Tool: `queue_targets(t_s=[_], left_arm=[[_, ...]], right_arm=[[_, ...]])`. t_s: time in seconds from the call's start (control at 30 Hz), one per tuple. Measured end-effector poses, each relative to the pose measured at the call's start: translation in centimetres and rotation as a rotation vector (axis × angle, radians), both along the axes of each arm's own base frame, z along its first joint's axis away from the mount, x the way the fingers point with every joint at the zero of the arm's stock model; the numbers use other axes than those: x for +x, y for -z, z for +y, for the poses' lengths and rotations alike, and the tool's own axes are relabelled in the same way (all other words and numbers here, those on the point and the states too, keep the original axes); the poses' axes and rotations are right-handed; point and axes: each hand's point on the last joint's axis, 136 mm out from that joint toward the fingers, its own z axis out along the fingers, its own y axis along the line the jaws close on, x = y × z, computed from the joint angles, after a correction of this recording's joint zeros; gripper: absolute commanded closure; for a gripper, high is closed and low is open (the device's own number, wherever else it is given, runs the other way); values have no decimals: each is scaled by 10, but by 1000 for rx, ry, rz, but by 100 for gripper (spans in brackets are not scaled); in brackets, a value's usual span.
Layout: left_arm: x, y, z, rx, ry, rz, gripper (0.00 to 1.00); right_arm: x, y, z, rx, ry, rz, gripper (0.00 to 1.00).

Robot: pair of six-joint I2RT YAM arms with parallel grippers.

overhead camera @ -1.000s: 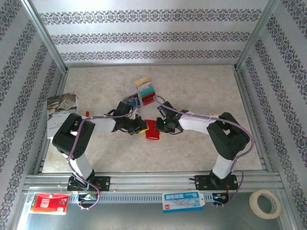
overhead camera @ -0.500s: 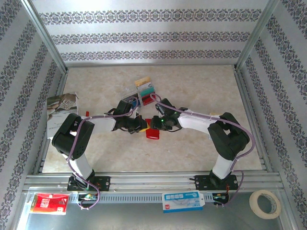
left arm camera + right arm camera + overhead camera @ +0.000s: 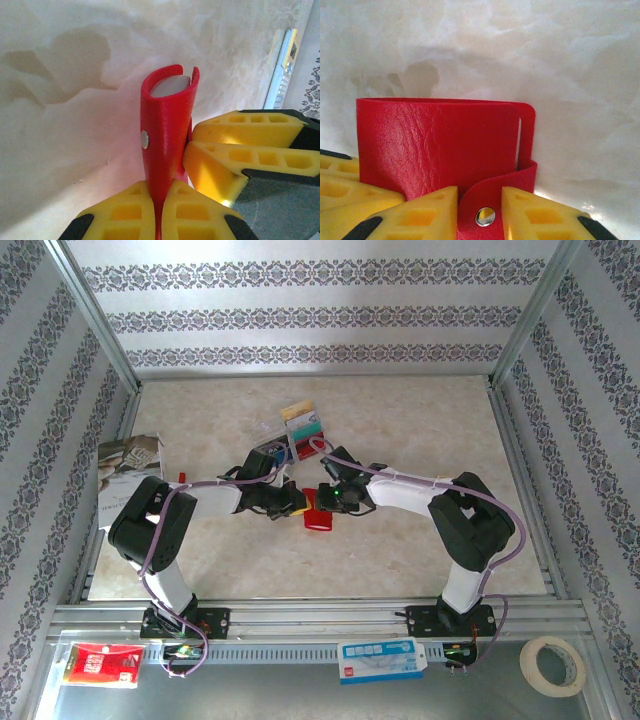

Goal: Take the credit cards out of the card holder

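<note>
Card holder (image 3: 318, 512) at centre of table (image 3: 420, 420), folded. Left gripper (image 3: 160, 192) clamped on its edge. Right gripper (image 3: 479, 197) straddles snap tab (image 3: 485, 216); I can't tell if it pinches. My worry: uneven pull twists holder from left grip, drops it flat.

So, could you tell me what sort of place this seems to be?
Probably a purpose-built robot test enclosure, not a home: wallpapered panels in a metal frame, with two arms bolted to a rail.
</note>
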Motion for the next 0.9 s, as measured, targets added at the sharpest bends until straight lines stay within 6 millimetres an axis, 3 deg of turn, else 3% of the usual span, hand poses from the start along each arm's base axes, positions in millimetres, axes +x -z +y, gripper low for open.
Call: queue_targets(t_s=[0.27,0.57,0.9], left_arm=[[0,0,0,3,11,-10,100],[-2,3,1,24,15,-8,100],[-3,3,2,32,22,-6,100]], right_arm=[[-4,-2,-5,-47,24,-30,81],[-12,9,-40,-188,114,-28,83],[-15,10,-36,-180,112,-27,77]])
